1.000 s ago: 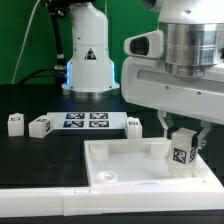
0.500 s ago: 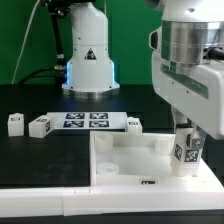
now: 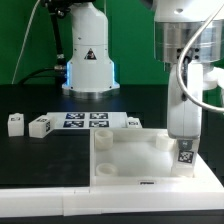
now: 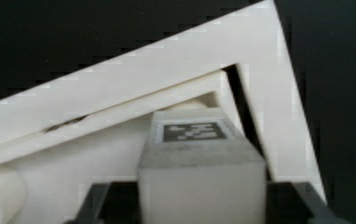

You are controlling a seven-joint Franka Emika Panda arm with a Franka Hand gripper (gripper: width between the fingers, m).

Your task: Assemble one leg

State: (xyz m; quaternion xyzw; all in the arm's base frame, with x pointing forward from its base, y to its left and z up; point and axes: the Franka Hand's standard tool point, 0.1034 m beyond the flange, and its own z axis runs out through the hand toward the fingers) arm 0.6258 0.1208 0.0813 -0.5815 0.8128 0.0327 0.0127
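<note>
My gripper (image 3: 186,150) is shut on a leg (image 3: 185,155), a stubby white post with a black-and-white tag on its side. I hold it upright over the near right corner of the large white square tray (image 3: 120,172), at the exterior view's right. In the wrist view the leg (image 4: 196,150) fills the space between my two dark fingers (image 4: 107,203), with the tray's corner walls (image 4: 175,75) just beyond it. Three more tagged legs lie loose on the black table: two at the left (image 3: 15,123) (image 3: 40,127) and one behind the tray (image 3: 133,124).
The marker board (image 3: 84,120) lies flat on the table behind the tray. A white robot base (image 3: 88,60) stands at the back against a green wall. A white strip (image 3: 40,203) runs along the table's near edge.
My gripper has swung round with the leg and stayed in place over the tray's near right corner. The loose legs have not moved, but the tray has shifted a little.
</note>
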